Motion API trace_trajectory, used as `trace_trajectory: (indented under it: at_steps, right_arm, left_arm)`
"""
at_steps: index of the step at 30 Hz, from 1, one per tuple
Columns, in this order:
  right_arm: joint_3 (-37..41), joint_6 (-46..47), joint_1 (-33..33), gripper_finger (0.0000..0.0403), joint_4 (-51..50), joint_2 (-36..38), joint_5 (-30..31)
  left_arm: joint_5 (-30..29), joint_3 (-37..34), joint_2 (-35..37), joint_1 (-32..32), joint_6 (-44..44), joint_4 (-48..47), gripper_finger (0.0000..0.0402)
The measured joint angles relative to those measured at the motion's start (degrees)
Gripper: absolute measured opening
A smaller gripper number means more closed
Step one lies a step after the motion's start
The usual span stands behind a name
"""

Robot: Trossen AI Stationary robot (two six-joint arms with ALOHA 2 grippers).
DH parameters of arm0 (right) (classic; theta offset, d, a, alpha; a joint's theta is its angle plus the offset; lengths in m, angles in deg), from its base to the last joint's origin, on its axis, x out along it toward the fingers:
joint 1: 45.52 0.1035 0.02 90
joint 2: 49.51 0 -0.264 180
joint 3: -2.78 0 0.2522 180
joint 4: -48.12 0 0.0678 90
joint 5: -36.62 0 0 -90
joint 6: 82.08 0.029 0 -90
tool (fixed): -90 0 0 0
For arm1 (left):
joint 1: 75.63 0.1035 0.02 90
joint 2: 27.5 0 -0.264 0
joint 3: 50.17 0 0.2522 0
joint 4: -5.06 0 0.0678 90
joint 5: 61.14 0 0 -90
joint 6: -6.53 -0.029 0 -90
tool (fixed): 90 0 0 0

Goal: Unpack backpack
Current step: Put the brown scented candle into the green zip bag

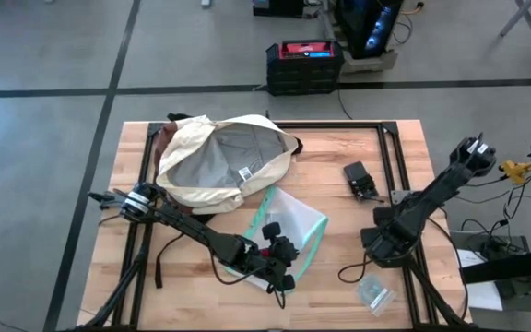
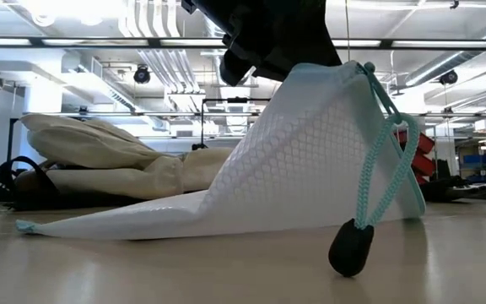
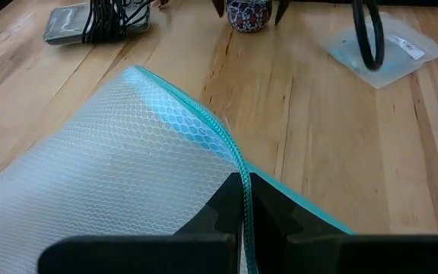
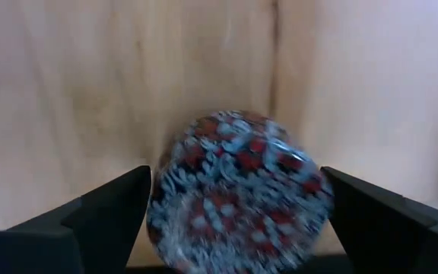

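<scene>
Backpack [image 1: 221, 161] well behind left end effector [image 1: 279, 260], apart.

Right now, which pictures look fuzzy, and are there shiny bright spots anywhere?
In the right wrist view the patterned round thing between the right hand's fingers is blurry, too close to focus. In the low view ceiling lights glare, while the mesh pouch looks sharp. The left wrist view shows the pouch clearly, pinched in the left hand.

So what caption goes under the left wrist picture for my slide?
Left tool shut on the teal edge of a clear mesh zip pouch, above the wooden table.
</scene>
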Motion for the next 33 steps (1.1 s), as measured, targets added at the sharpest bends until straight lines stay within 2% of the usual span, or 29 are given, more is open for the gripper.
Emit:
trace_trajectory:
  at_steps: [6, 8, 12, 17, 21, 25, 27, 30, 33]
  right_arm:
    - [1.46, -1.87, -1.87, 0.0354, 3.51, -1.45, -2.52]
    - [1.22, -2.76, -1.87, 0.0337, 3.43, -1.29, -2.86]
    - [0.54, -3.56, -1.87, 0.0274, 3.45, -1.2, -2.93]
    - [-1.5, -4.68, -1.9, 0.0272, 4.86, -1.49, -2.36]
    - [-5.09, -7.64, -2.63, 0.0272, 5.56, -1.51, 3.77]
    - [-7.58, -13.58, -4.86, 0.0272, 14.22, -1.48, 15.39]
    - [-7.5, -16.7, -6.48, 0.0272, 18.72, -2.1, 18.76]
    - [-6.82, -23.26, -9.69, 0.0272, 33.54, -4.72, 20.7]
    - [-5.97, -27.65, -12.77, 0.0272, 41.7, -10.04, 21.23]
  left_arm:
    - [-0.02, 0.0, 0.0, 0.04, 0.0, 0.16, 0.0]
    - [-0.02, 0.0, 0.0, 0.09, 0.02, 0.2, 0.0]
    - [-0.02, 0.0, 0.0, 0.09, 0.0, 0.22, 0.0]
    - [-0.02, 0.0, 0.0, 0.07, 0.0, 0.29, 0.0]
    - [-0.02, 0.0, 0.0, 0.13, -0.28, 0.78, 0.0]
    - [-0.42, 0.0, 0.0, 0.28, -0.8, 2.12, 0.0]
    - [-0.57, -0.02, 0.0, 0.35, -1.53, 2.92, 0.0]
    - [-0.67, -0.06, 0.0, 0.48, -3.45, 5.19, 0.0]
    - [-0.72, -0.11, 0.0, 0.7, -5.08, 7.15, 0.0]
